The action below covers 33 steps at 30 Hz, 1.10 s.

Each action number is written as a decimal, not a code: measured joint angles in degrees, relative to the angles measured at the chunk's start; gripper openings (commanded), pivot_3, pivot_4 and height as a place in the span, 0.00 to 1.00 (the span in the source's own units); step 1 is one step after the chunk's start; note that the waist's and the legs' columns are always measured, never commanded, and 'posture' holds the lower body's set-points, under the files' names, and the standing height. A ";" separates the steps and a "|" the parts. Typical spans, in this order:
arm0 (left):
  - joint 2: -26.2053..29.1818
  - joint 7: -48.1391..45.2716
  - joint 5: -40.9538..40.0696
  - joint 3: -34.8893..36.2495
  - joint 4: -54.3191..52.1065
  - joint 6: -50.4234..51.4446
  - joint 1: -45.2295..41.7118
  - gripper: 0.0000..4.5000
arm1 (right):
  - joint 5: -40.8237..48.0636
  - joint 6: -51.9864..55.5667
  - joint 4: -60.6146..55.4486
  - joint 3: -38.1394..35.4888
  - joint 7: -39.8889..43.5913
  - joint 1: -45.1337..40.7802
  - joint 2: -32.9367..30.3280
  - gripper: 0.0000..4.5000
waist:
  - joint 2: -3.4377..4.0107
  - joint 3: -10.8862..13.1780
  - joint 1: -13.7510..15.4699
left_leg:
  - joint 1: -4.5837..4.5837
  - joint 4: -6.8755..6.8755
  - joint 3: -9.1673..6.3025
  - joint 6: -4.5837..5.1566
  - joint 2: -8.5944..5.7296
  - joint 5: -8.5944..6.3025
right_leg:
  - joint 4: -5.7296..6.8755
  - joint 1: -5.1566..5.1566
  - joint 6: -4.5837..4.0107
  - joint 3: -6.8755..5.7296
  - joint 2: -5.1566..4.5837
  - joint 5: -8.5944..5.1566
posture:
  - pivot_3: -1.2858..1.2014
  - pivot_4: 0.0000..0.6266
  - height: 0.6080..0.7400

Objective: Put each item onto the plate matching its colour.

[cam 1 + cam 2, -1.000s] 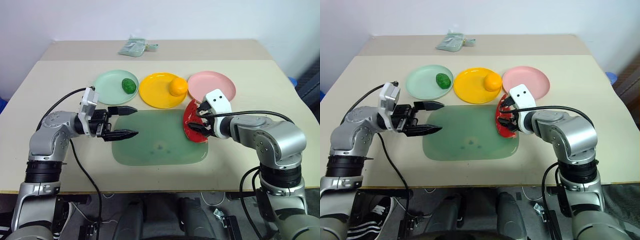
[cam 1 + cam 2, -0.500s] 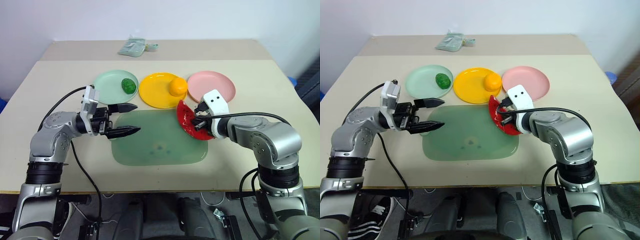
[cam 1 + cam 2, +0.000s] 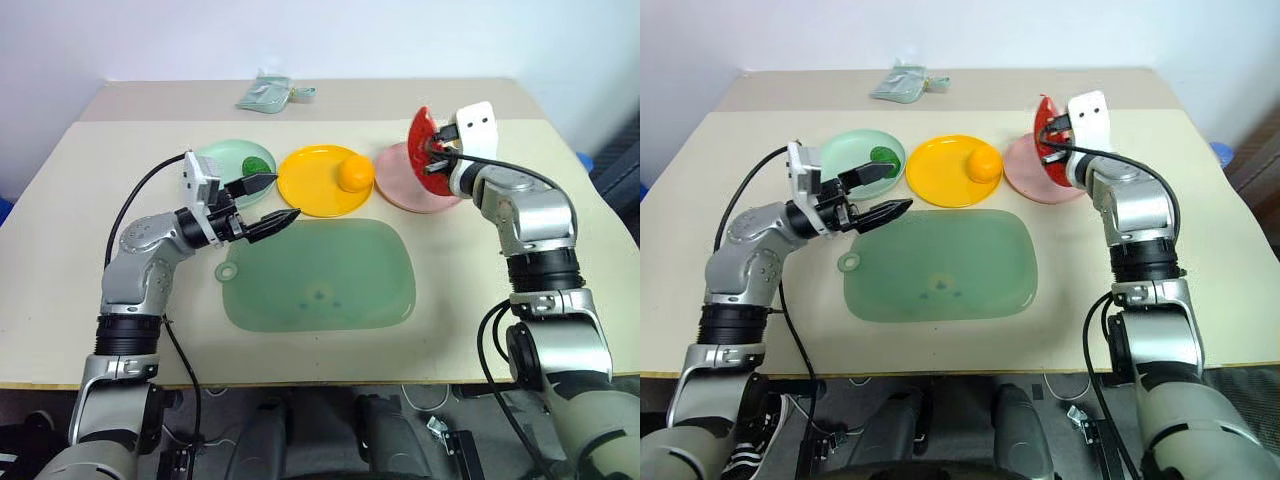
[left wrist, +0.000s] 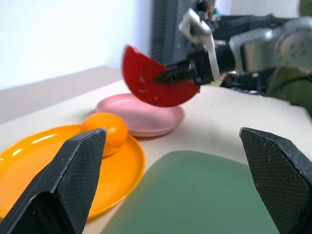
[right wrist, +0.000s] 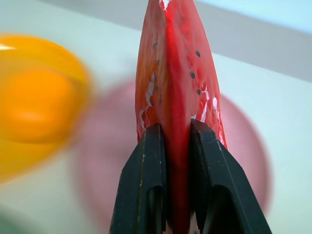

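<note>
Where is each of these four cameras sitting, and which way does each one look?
Left and right eye views: on the head, looking down over both arms at the table.
Left wrist view: along the open left gripper, towards the round orange toy.
Right wrist view: along the right gripper, shut on the red toy watermelon wedge.
Shared: both wrist views show that wedge above the light pink round plate.

No words, labels, brand marks, numbers or signs can be read on anything in these views.
</note>
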 measured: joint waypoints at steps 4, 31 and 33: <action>0.31 0.51 0.34 0.10 -0.10 -0.61 1.21 1.00 | -1.05 -11.02 14.27 -0.54 1.80 -3.41 0.30 0.41 | 0.02 0.01 -1.10 | 0.00 -0.03 0.01 -0.01 0.00 0.00 | -0.01 -0.02 0.00 0.03 0.00 0.00 | 0.52 0.24 1.00; 9.88 -7.14 -8.23 3.98 -9.67 5.98 13.01 1.00 | 28.39 -8.27 -52.28 -5.35 44.72 34.00 -14.45 0.99 | 0.04 0.02 -0.89 | 0.13 0.03 -0.06 0.01 0.04 -0.01 | 0.00 0.16 0.00 0.02 0.01 -0.01 | 0.52 0.24 1.00; 10.44 -8.35 -8.23 3.93 -9.47 6.04 13.87 1.00 | 29.75 -6.53 -55.57 -5.70 44.16 36.61 -14.66 0.99 | 0.04 0.02 -0.85 | 0.13 0.03 -0.07 0.01 0.04 -0.01 | 0.00 0.16 -0.01 0.02 0.01 -0.01 | 0.52 0.24 1.00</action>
